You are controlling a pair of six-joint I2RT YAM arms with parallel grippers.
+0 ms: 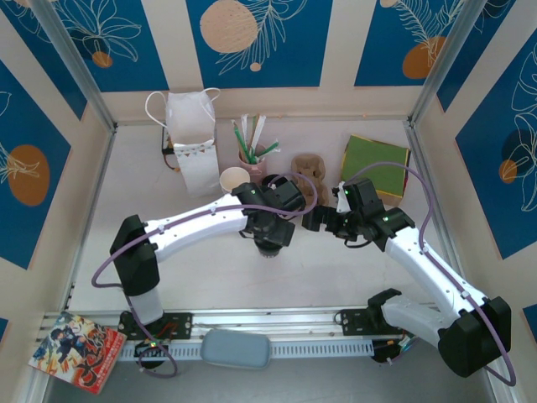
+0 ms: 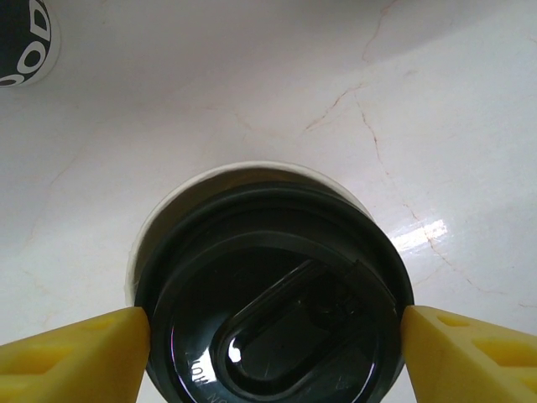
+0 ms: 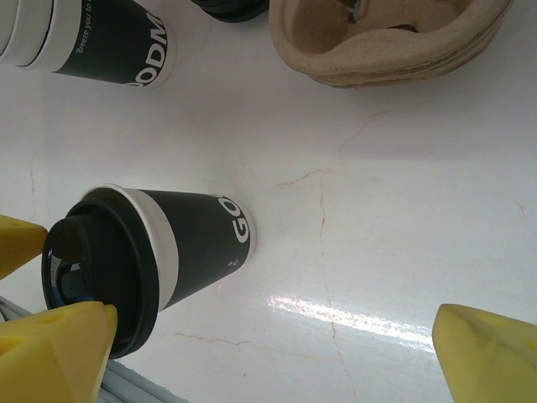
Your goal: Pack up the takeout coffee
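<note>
Way to bag obstructed
A lidless cup is stood between the takeout coffee and white bag; bare table is left nearside.

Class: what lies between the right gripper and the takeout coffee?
The left gripper separates the right gripper from the takeout coffee, as the top external view shows.

Light is bright, diffuse and overhead; shadows are faint. The glossy white marbled tabletop carries a glare streak (also in the left wrist view). The round black plastic lid of the takeout coffee mirrors a highlight. Yellow plastic fingertips near the lens are soft.
</note>
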